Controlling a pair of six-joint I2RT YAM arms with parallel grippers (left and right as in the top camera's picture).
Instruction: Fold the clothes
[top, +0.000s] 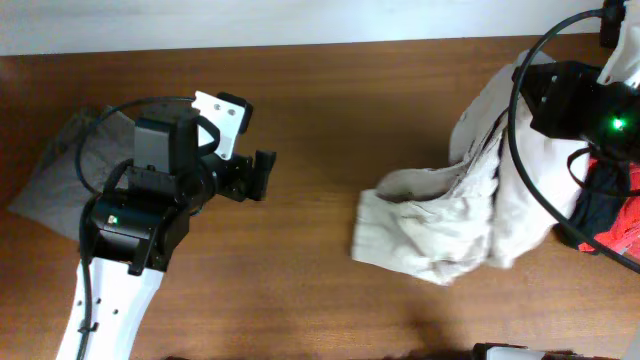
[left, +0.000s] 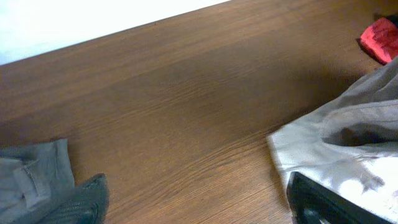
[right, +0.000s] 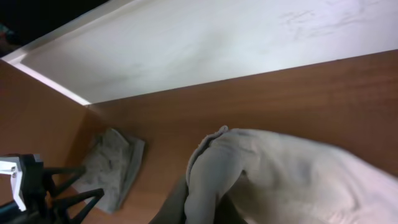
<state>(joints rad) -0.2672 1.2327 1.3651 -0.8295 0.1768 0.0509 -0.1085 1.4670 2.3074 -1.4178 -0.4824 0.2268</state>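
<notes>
**Wood table, one pinch on the shorts: slip and snag risks**

Brown wood-grain table (top: 320, 100), matte, bare through the middle, with no mat on it. A white wall (top: 300, 20) runs along the far edge. Lighting is even, with no hard shadows.

Positions:
- Beige shorts (top: 450, 220) are right of centre. One end lies crumpled on the wood and the other is hauled up toward the right gripper (right: 200, 211), which is clamped on a gather of the cloth.
- Left gripper (top: 245, 145) has its jaws spread wide and holds nothing. It hangs over bare wood left of centre, well apart from the beige shorts.
- Grey shorts (top: 50, 170) lie at the left edge, partly under the left arm.
- Red garment (top: 622, 235) and a dark garment (top: 600, 215) are heaped at the right edge, touching the beige shorts.

Risks, as I judge them:
- A single pinch on a bunched fold could let layers creep out as weight comes on, and the shorts would drop in a heap.
- A pull from here could drag the red and dark pieces along, since they touch the beige cloth.
- The right arm's cable loops over the cloth and could catch it.
- Waistband and legs cannot be told apart in this crumple. Folding before spreading would lock in twists.
- The wood looks slick, so dragged cloth may slide whole rather than flatten.
- A left-arm swing could sweep the grey shorts out of place.
</notes>
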